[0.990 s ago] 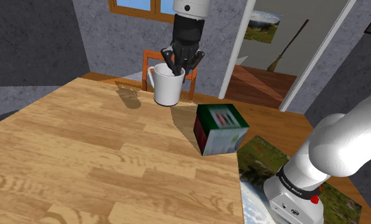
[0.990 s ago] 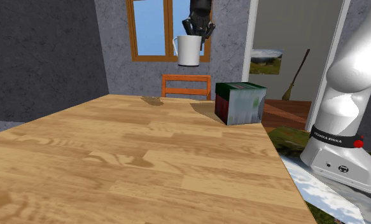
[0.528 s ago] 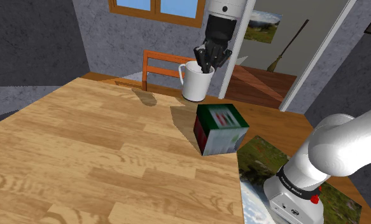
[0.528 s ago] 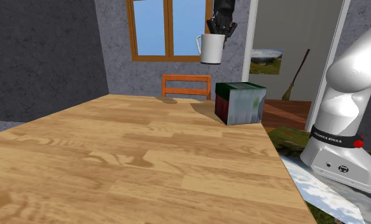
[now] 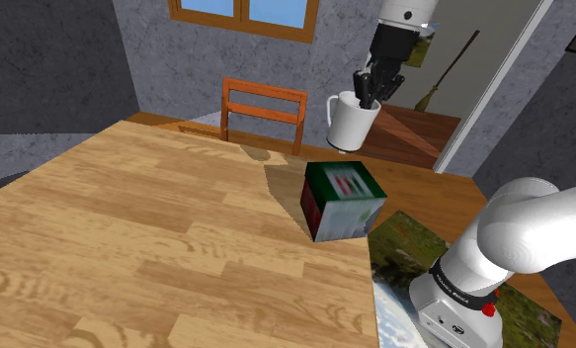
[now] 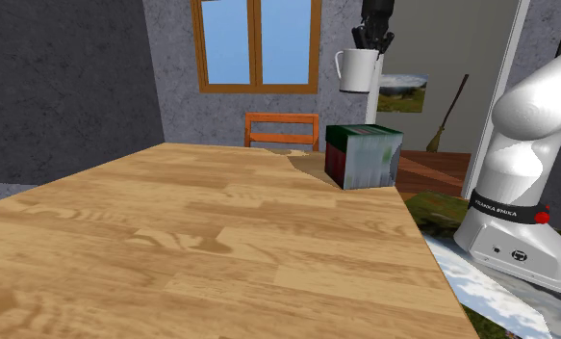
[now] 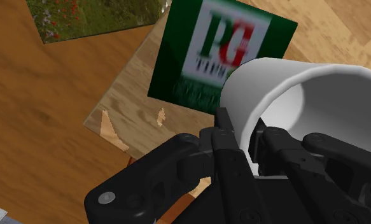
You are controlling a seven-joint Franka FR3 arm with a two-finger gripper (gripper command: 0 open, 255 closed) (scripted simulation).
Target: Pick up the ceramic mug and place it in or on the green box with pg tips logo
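I am holding the white mug point(image 5: 352, 125) in my black claw point(image 5: 369, 95), which is clamped shut on the mug's rim. One finger point(image 7: 225, 137) presses the outside of the wall and the other sits inside the cup. The mug hangs upright below my claw, well clear of the wooden table point(image 5: 127, 227), with its handle pointing to the shoulder view's left.

The picking-up part of the task looks done, since the mug is off the table and firmly in my grip. The placing part is not yet done, and the mug touches nothing but my fingers.

The green box point(image 5: 341, 201) lies near the table's edge, logo face turned upward. In the shoulder view the mug floats above and a little beyond the box. From the second exterior view it hangs high over the box, almost straight above it. Looking down along my fingers, I see the box's logo face just past the mug's rim, far below, partly covered by the mug.

I judge that what remains is to line the mug up over the box, bring it down until its base meets the top face, and then let go. An orange chair point(image 5: 264, 107) stands behind the table.
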